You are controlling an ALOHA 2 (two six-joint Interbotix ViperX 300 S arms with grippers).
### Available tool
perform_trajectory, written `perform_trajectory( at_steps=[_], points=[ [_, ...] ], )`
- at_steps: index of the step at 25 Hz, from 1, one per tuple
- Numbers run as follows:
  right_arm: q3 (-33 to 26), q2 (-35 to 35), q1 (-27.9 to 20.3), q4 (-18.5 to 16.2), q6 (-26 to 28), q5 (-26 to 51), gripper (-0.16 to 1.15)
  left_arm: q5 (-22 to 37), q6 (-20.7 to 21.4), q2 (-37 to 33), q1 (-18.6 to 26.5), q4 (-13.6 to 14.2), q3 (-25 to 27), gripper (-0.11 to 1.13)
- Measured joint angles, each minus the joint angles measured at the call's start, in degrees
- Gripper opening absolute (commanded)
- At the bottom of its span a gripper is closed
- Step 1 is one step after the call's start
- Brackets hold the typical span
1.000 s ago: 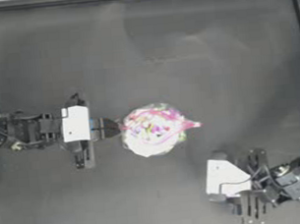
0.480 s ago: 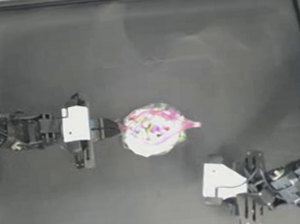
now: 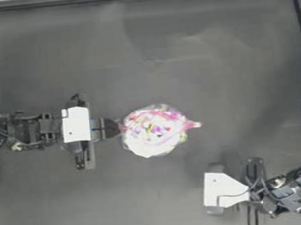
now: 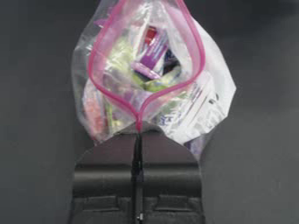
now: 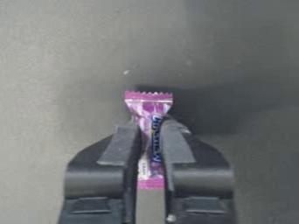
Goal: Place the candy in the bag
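At the bag's (image 4: 149,78) seal end, left gripper (image 4: 138,144) clamps the pink strip, mouth gaping. Well apart from the bag, right gripper (image 5: 149,131) pinches the candy (image 5: 149,131) mid-body; light, slick wrapper, likely to slip

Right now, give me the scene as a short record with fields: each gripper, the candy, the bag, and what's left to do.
left gripper: shut on the pink seal strip of the clear plastic zip bag, mid-table
bag mouth: held open, sweets visible inside
right gripper: shut on the small pink-and-white wrapped candy, near the table's lower right
candy: not yet in bag
remaining: carry candy to the bag mouth and release
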Motion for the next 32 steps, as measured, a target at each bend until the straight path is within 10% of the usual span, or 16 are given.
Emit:
perform_trajectory(
  at_steps=[9, 16, 32],
  points=[
    [0.4, -1.8, 0.1, -1.0, 0.1, 1.1, 0.22, 0.0, 0.0, 0.0, -0.2, 0.0, 0.0, 0.04],
    [0.4, -9.1, -1.0, -8.0, 0.1, 0.9, 0.06, 0.0, 0.0, 0.0, -0.3, 0.0, 0.0, 0.04],
    [-1.8, -17.4, -14.1, -16.8, -6.1, -6.5, 0.06, -0.3, 0.0, 0.0, -0.4, 0.0, 0.0, 0.04]
  ],
)
